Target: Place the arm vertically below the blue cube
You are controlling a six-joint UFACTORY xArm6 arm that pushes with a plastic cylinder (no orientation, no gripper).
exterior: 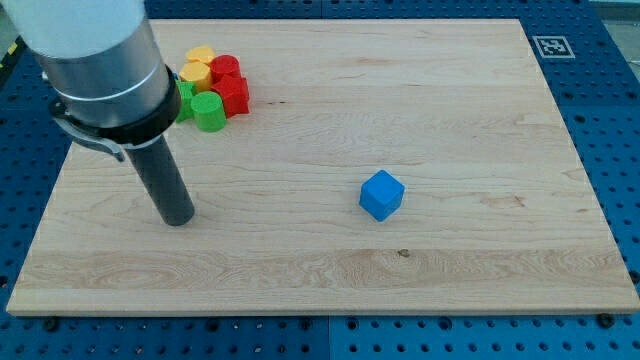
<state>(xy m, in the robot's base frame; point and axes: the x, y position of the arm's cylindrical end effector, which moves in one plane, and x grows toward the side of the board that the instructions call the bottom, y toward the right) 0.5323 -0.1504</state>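
Blue cube [381, 194] sits mid-board; my tip [179, 218] well left; no fingers visible.

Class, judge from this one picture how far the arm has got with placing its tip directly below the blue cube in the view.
Done: nothing visibly completed. In hand: my tip rests on the board far to the view's left of the blue cube, roughly level with it, below the cluster of red, yellow and green blocks. Left: travel to the view's right and lower, stopping straight beneath the cube without knocking it.

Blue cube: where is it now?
The blue cube sits alone right of the board's centre, far right of my tip and the coloured cluster at top left.
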